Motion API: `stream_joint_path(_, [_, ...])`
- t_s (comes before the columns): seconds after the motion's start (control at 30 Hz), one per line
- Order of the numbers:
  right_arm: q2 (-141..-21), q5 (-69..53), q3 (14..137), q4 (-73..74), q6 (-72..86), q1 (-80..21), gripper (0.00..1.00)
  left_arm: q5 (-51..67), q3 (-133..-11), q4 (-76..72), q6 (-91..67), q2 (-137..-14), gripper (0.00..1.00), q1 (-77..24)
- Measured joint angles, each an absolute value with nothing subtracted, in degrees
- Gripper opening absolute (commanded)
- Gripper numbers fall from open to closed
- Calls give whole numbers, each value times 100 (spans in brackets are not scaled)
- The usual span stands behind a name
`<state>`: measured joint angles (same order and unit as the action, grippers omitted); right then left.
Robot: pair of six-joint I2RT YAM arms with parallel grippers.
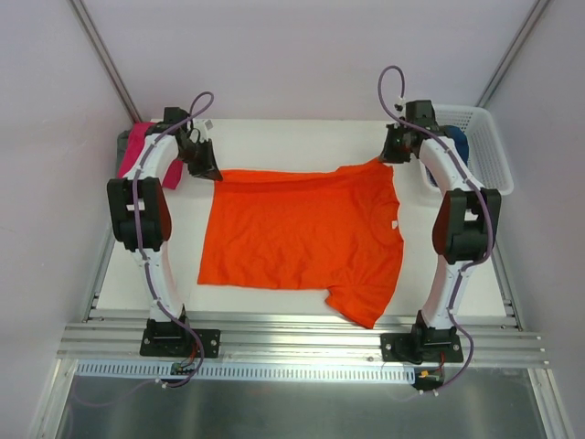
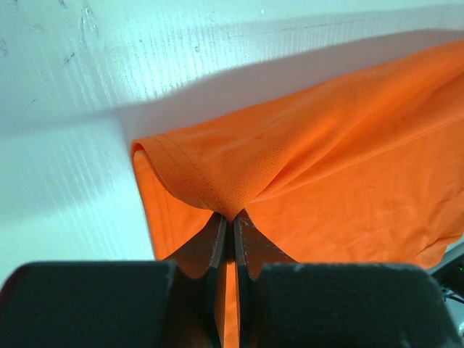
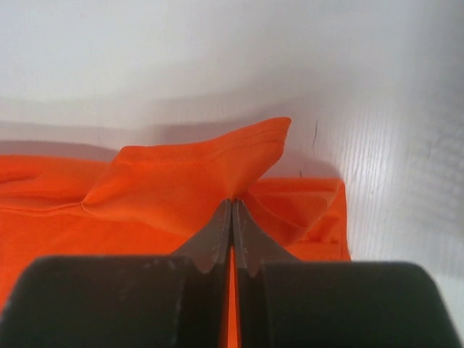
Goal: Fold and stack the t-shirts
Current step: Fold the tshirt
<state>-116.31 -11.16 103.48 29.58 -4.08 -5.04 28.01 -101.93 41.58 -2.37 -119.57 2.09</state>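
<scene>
Orange t-shirt (image 1: 302,229): wrist views alone show left gripper (image 2: 230,216) and right gripper (image 3: 232,202) closed tight on its edges.

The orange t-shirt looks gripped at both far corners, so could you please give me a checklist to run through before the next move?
1. The left gripper is shut on the hem corner of the orange t-shirt: ok.
2. The right gripper is shut on the far sleeve: ok.
3. Each pinch takes only one layer of cloth: cannot tell.
4. The shirt's body lies spread on the table: ok, with light wrinkles.
5. The near sleeve lies fully on the table: not ok, its tip reaches over the near edge.
</scene>
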Motion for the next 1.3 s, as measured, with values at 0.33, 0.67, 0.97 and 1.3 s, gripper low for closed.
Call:
stream_joint_path(0.33, [-11288, -1144, 9459, 3192, -423, -801, 1, 3260, -10193, 4362, -237, -11957, 0, 401])
stream_joint_path(0.67, [-11144, -1144, 9426, 3336, -460, -882, 1, 3461, -10097, 4563, -211, -11904, 0, 416])
stream_joint_path(0.97, [-10842, -1175, 9011, 3514, -458, -860, 1, 3450, -9776, 4659, -200, -11609, 0, 419])
stream_joint_path(1.3, [-10624, -1131, 8517, 3653, -454, -814, 1, 3385, -9557, 4668, -196, -11598, 0, 454])
